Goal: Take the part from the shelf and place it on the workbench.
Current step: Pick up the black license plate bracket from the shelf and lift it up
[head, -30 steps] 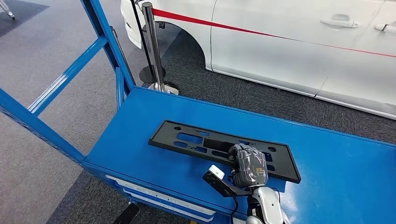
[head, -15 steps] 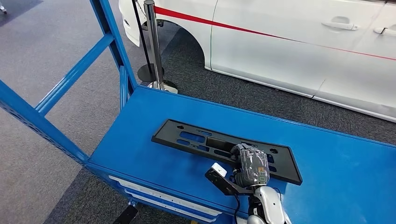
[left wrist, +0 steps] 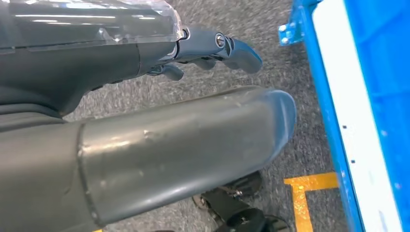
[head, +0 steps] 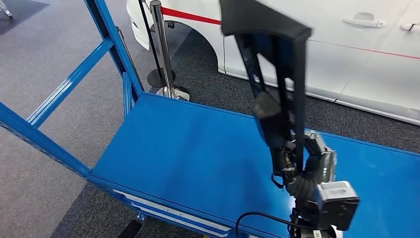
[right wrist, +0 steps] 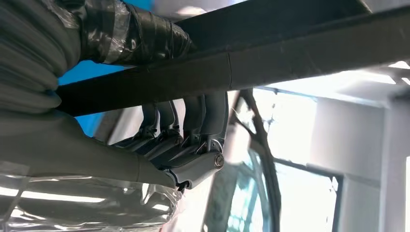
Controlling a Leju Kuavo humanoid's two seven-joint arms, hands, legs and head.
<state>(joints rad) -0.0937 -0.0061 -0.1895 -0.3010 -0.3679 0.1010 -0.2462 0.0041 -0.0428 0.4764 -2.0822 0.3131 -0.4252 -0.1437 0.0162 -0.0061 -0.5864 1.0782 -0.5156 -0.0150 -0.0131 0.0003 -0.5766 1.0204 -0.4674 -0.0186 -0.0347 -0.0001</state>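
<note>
1. The blue shelf frame stands at the left end of the blue shelf top, its slanted beams rising over grey carpet.
2. Beyond the far left corner of the shelf top stands a chrome stanchion post on a round base.
3. A white car with a red stripe is parked past the far edge of the shelf top.
4. In the left wrist view the left hand hangs beside the white front edge of the shelf, over the carpet and a yellow floor marking. Its fingers lie fairly straight and apart from the thumb, holding nothing.
5. The black part is lifted off the shelf top and stands tilted on end in front of the head camera, above the near right portion of the surface; its upper end is blurred.
6. The right hand grips the part near its lower end. In the right wrist view its fingers curl over a dark bar of the part, with the thumb pressed on the other side.
</note>
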